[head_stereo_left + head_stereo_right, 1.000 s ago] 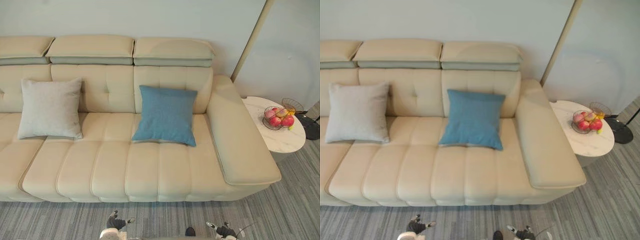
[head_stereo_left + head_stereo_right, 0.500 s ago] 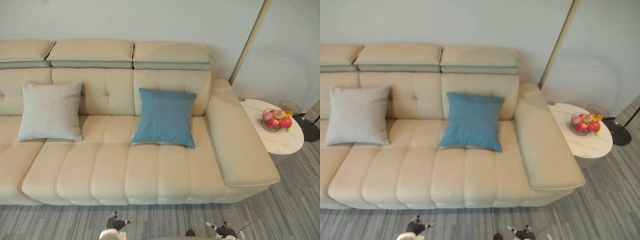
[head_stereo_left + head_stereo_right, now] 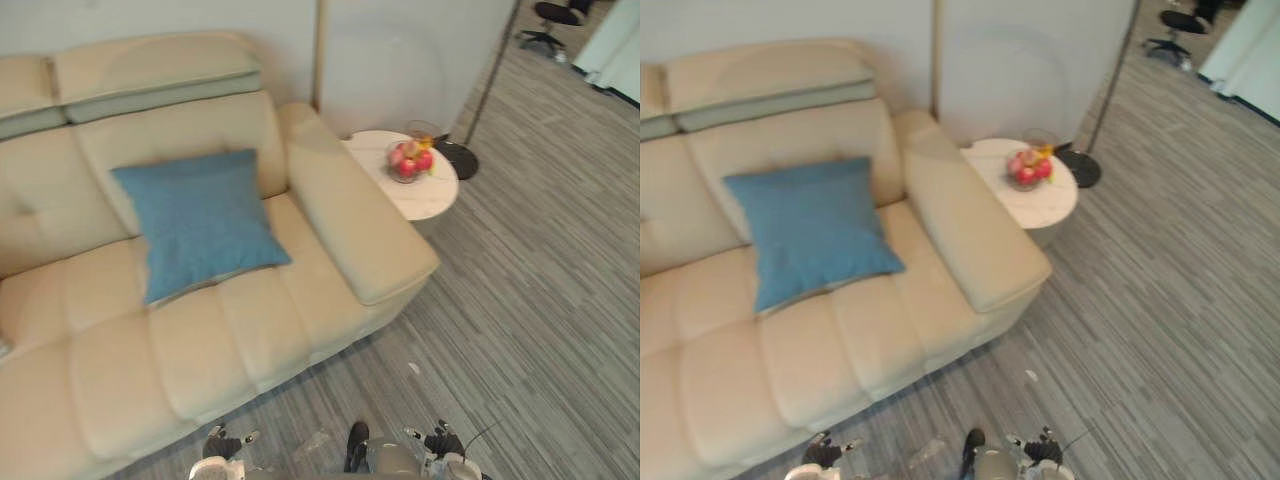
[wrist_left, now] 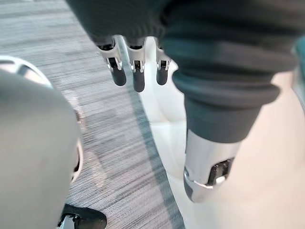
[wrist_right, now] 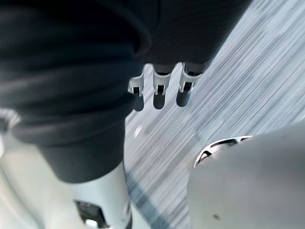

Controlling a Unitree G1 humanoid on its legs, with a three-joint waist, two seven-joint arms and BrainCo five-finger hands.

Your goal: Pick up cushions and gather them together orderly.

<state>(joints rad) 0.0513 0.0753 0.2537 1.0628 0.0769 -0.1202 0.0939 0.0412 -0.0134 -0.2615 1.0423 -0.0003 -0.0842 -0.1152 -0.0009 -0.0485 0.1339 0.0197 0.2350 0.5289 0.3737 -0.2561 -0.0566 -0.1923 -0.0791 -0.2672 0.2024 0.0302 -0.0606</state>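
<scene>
Two robot hands are being held low at the near edge of the scene, over the grey striped floor (image 3: 520, 300) just in front of the sofa (image 3: 250, 340). The left robot hand (image 4: 137, 76) is being kept released, its fingers hanging straight and loose with the thumb apart, and nothing is being grasped by it. The right robot hand (image 5: 159, 93) is being held the same way, with its fingers relaxed and empty, above the floor by the sofa's front edge.

Further back, one blue cushion (image 3: 195, 222) is being propped on the sofa seat, leaning against the backrest (image 3: 200, 125). It is close to square, so no long axis is being shown clearly. Its upper edge is being rested along the backrest and its lower edge is being laid across the seat, with the lower corner on the robot's right pointing toward the armrest (image 3: 350, 220) and lying just beside it. The cushion is being kept well apart from both robot hands, and the front part of the seat is being left bare between them. More bare seat is being left on the cushion's left.

Beyond the armrest, a round white table (image 3: 430, 198) is being kept just beside the sofa's end, and a wire bowl of fruit (image 3: 408, 162) is being carried on it. A dark round base (image 3: 458, 160) is being stood on the floor just behind the table. Wide open floor is being left on the robot's right, and farthest off an office chair (image 3: 548, 14) is being shown.
</scene>
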